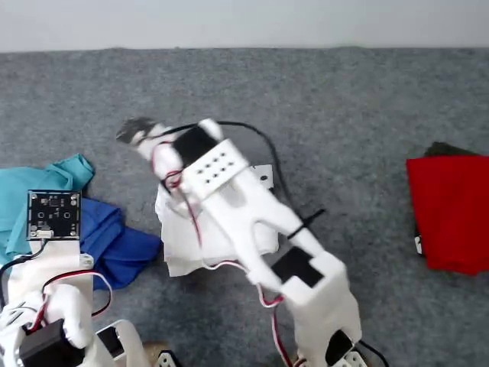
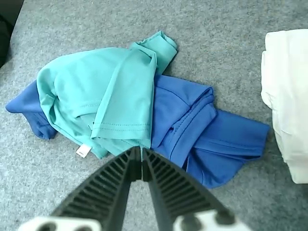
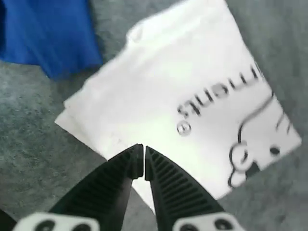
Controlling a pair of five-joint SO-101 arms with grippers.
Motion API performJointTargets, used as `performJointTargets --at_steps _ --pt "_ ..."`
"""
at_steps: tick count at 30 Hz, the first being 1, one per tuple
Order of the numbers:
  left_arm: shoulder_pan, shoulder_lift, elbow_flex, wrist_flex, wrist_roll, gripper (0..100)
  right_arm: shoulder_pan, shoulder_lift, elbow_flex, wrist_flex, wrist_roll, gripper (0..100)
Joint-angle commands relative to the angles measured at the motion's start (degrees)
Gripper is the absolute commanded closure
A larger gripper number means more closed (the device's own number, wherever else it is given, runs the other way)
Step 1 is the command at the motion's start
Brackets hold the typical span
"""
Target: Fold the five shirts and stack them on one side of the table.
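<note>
Shirts all over the grey table (image 1: pixel 344 99) right now. Off on the left side, a teal shirt (image 2: pixel 96 91) lies crumpled across a blue shirt (image 2: pixel 207 139), the two of them in one loose heap. The left gripper (image 2: pixel 142 158) sits at the near edge of that heap. Its fingers (image 2: pixel 108 185) are pressed together with nothing between them, tips right by the teal hem.

Just beside the heap, toward the middle of the table, a white shirt (image 3: pixel 159 86) lies folded into a rough rectangle, dark print showing on it. The right arm (image 1: pixel 260 222) stretches across it. The right gripper (image 3: pixel 144 155) points down at the white fabric near one edge, fingers (image 3: pixel 178 192) closed to a sliver and gripping nothing.

Far over on the right side, well apart from everything else, a red shirt (image 1: pixel 451 214) lies folded flat. Something dark (image 1: pixel 447 149) peeks out from under its far edge, and I can't tell what it is.
</note>
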Motion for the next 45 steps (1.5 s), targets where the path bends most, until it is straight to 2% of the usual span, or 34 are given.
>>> performJointTargets --at_steps 1,6,11,16,23,28,32,34,41,45 --pt "-0.44 -0.53 -0.57 -1.14 0.62 98 4.35 -8.04 5.8 2.51 -6.86 95.0" --pt "-0.26 -0.53 -0.48 -1.14 0.62 98 9.98 -12.18 14.51 2.33 -23.82 78.1" --pt "-0.26 -0.53 -0.48 -1.14 0.62 98 9.8 -12.09 18.99 1.19 -30.24 60.4" --pt "-0.26 -0.53 -0.48 -1.14 0.62 98 9.27 -6.02 19.69 -3.56 -33.49 59.1" --pt "-0.35 -0.53 -0.48 -1.14 0.62 98 8.04 7.43 19.52 -8.13 -35.16 69.3" --pt "-0.44 -0.53 -0.48 -1.14 0.62 98 7.78 14.55 19.52 -9.01 -34.73 83.1" --pt "-0.44 -0.53 -0.48 -1.14 0.62 98 9.27 16.22 19.43 -8.48 -34.64 99.5" --pt "-0.44 -0.53 -0.48 -1.14 0.62 98 10.51 16.22 19.43 -7.78 -33.05 97.2" --pt "-0.26 -0.53 -0.31 -1.14 0.62 98 14.99 16.22 13.8 0.57 -26.29 98.9" --pt "-0.26 -0.53 -0.31 -1.14 0.44 98 19.82 14.37 12.31 2.24 -18.46 98.9"
